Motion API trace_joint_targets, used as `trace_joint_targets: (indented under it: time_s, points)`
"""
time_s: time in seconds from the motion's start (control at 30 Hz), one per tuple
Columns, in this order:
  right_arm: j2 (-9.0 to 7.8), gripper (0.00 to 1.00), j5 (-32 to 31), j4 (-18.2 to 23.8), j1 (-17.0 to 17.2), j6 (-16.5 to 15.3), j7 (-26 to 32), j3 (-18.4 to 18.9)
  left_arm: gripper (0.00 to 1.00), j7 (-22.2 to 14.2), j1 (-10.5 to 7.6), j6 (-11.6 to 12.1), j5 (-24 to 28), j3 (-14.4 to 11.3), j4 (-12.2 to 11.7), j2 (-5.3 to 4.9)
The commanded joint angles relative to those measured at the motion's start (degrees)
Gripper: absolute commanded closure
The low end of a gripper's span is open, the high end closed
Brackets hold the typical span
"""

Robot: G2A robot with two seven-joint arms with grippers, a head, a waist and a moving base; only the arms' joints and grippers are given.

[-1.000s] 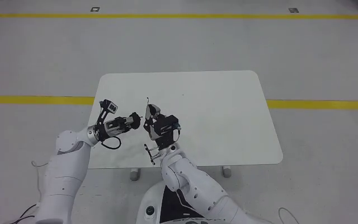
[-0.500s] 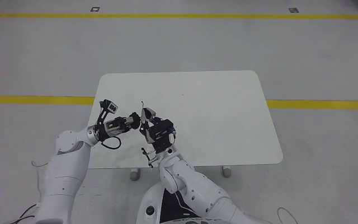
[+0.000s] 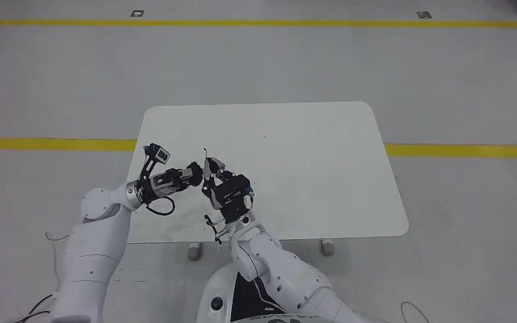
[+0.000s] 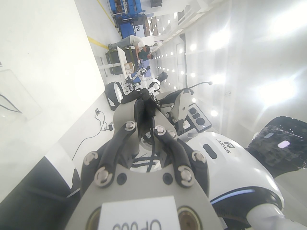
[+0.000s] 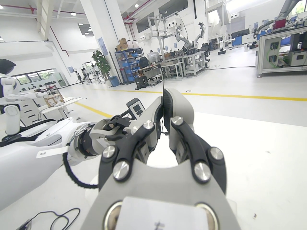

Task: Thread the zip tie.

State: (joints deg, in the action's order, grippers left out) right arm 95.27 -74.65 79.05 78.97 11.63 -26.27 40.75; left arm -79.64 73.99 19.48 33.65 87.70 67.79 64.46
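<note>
Right claw [image 5: 164, 99] clenched on zip tie [image 5: 163, 78], strap upright above table [image 3: 323, 161], I judge to present 1 free end. Left claw [image 4: 142, 104] pinched closed just beside mine; its contents unclear, probably aligning for threading.

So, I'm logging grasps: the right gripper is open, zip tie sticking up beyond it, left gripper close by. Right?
No: the right gripper is shut on the zip tie, as the right wrist view shows. The tie does stick up beyond it, left gripper close by.
</note>
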Motion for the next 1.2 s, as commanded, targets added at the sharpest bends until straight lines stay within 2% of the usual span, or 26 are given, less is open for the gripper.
trace_joint_targets:
  time_s: [0.0, 1.17]
  points:
    - [0.04, 1.0, 0.0, -0.1, 0.0, -0.1, 0.1, 0.1, 1.0, 0.0, 0.0, 0.0, 0.0, 0.0, 0.0, 0.0]
    - [1.6, 1.0, 0.0, -3.3, -1.0, 0.1, -1.5, 0.7, 1.0, 0.0, 0.0, 0.0, 0.0, 0.0, 0.0, 0.0]
